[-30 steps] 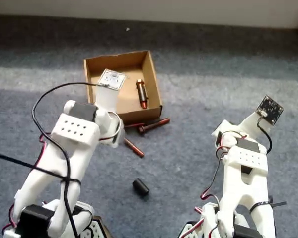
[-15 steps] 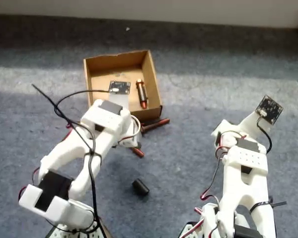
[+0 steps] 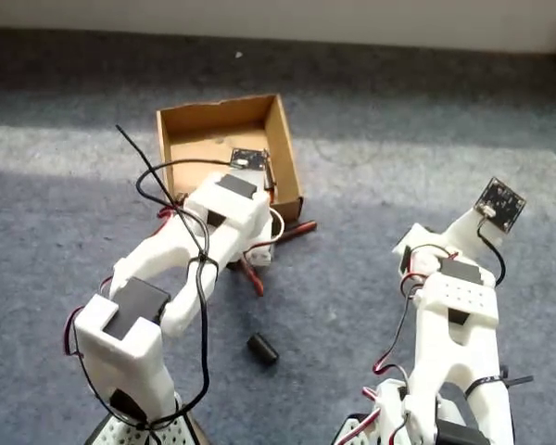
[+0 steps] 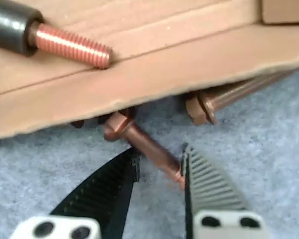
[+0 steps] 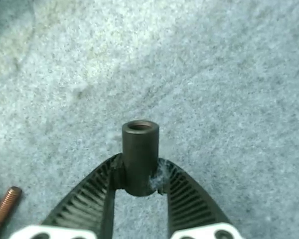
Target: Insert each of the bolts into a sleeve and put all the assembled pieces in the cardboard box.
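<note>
Plainly, the copper bolt [image 4: 150, 147] lying on the grey carpet [image 4: 269, 149] just in front of the cardboard box [image 4: 164, 64] is a small, stiff, light piece of metal. Its shank is round, so it is apt to roll or skid off the pads if nipped near an end. The left gripper [image 4: 159, 153] stands spread with one jaw on each side of that shank, not pressed on it. Mid-shank looks the sound place to close, across the length and clear of the head, which lies close by the foot of the box wall. A second bolt [image 4: 222, 97] lies just beside it, head out, the far end hidden behind the wall's edge. The right gripper [image 5: 139, 172] pinches a dark sleeve [image 5: 139, 149] low on its body, the open bore pointing away from the wrist, over bare carpet. Hard and smooth, the sleeve could twist in so low a hold when a bolt is pushed in. Inside the box lies one assembled piece [image 4: 35, 32], cut off at the frame edge, and a loose sleeve [image 3: 262, 349] rests on the carpet between the arms. Whether the bolt's head touches the cardboard I cannot tell — nor what the dark scrap in the shadow under the wall is.
</note>
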Motion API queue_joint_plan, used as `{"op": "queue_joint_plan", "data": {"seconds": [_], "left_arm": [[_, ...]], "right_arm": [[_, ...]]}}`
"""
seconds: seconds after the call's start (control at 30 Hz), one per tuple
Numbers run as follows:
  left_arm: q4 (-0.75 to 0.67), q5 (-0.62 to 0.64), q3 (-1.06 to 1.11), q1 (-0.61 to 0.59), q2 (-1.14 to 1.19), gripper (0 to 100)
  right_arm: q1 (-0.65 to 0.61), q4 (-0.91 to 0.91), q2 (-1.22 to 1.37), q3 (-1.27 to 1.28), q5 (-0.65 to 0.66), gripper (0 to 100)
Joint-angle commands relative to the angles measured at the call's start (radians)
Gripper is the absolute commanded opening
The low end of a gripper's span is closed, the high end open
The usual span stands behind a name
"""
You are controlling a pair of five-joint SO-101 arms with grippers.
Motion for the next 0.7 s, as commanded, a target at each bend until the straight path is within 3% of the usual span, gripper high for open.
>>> {"op": "queue_joint_plan", "data": {"seconds": [0.0,0.33,0.53,0.67], "left_arm": [[-0.002,-0.003,-0.022,-0.005,0.001,6],[0.049,-0.106,0.004,-0.002,-0.096,1],[0.046,-0.109,0.170,0.001,-0.384,1],[-0.025,-0.183,0.312,-0.004,-0.613,1]], "right_arm": [[-0.008,-0.016,-0.048,-0.048,0.002,0.5],[-0.008,-0.015,-0.050,-0.048,0.002,0.5],[-0.012,-0.005,-0.050,-0.048,0.002,0.5],[-0.082,0.131,-0.079,-0.081,0.075,0.5]]}}
